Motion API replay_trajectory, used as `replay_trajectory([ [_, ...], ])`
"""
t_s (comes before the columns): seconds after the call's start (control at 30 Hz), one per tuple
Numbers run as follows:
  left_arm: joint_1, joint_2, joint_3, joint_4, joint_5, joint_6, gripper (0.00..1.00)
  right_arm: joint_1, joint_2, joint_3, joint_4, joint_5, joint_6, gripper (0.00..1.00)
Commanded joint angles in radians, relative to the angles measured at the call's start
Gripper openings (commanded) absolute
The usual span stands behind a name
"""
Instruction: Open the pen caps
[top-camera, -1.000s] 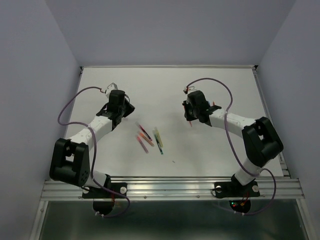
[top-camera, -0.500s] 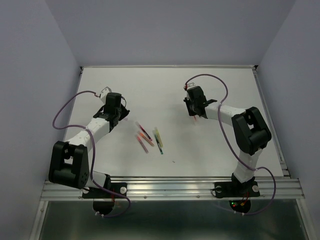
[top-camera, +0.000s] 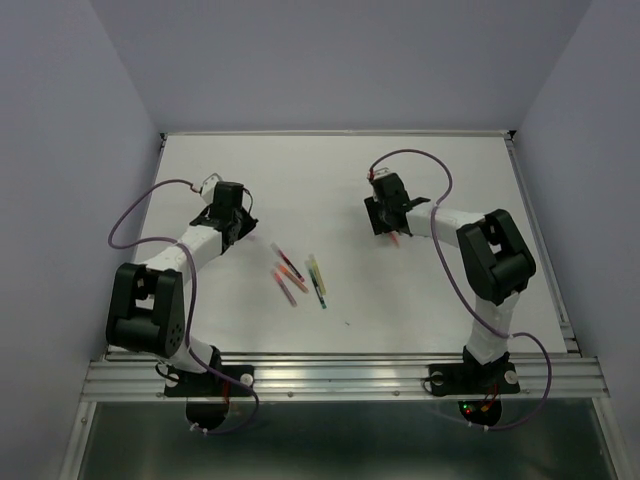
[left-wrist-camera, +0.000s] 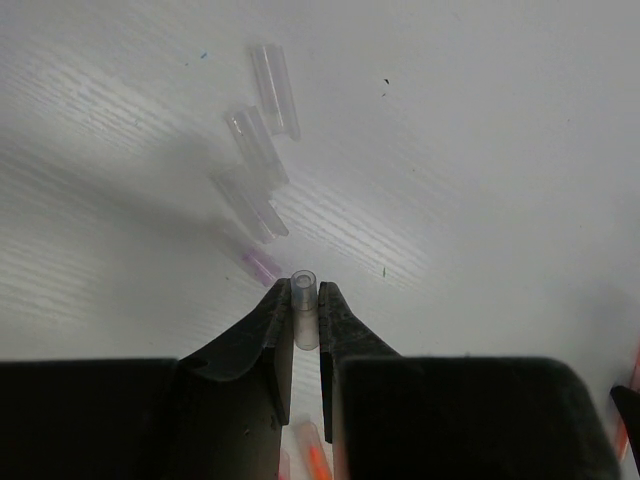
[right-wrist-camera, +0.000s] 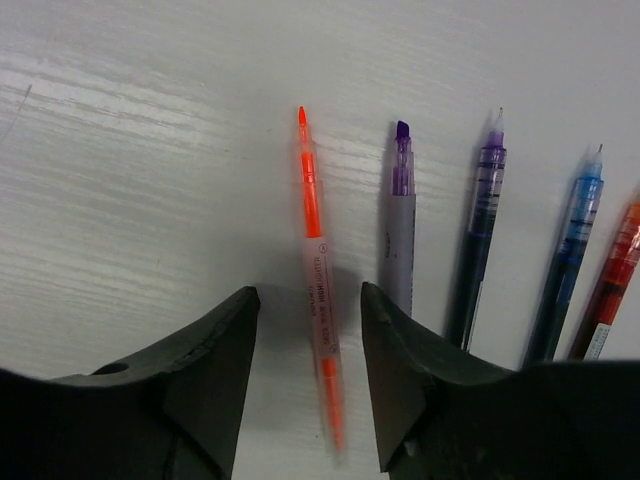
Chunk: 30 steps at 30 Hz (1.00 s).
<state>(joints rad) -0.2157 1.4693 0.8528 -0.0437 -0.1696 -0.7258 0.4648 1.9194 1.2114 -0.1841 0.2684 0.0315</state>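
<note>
A white table (top-camera: 330, 180) carries a loose cluster of pens (top-camera: 300, 275) at mid-frame in the top view. Three clear caps (left-wrist-camera: 257, 143) and a pinkish cap (left-wrist-camera: 262, 265) lie left of centre in the left wrist view. Five uncapped pens (right-wrist-camera: 400, 230) lie side by side across the right wrist view's right half.

Pen caps pulled off and lying loose on a white table (left-wrist-camera: 480, 120), with one more held in a gripper.
Three clear caps (left-wrist-camera: 256, 145), short see-through tubes, lie on their sides in a staggered slanting row, close together and roughly parallel. A pink-tinted cap (left-wrist-camera: 262, 266) lies just beside the nearest of them. A fifth cap (left-wrist-camera: 304, 325), also clear, is pinched between the fingers of the left gripper (left-wrist-camera: 305, 300), its open round end poking out past the fingertips.
</note>
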Motion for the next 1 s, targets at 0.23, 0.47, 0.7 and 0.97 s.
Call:
replay_trajectory([
  [0.23, 0.003, 0.149, 0.176, -0.042, 0.008, 0.051, 0.12, -0.006, -0.244, 0.001, -0.009, -0.164, 0.051, 0.96],
  [0.47, -0.010, 0.227, 0.222, -0.054, 0.022, 0.039, 0.16, -0.006, -0.330, -0.030, -0.008, -0.195, 0.087, 1.00],
  [0.7, -0.042, 0.305, 0.293, -0.102, 0.012, 0.032, 0.22, -0.006, -0.358, -0.047, -0.008, -0.166, 0.105, 1.00],
  [0.97, -0.051, 0.330, 0.301, -0.122, -0.019, 0.017, 0.28, -0.006, -0.343, -0.052, -0.006, -0.133, 0.116, 1.00],
])
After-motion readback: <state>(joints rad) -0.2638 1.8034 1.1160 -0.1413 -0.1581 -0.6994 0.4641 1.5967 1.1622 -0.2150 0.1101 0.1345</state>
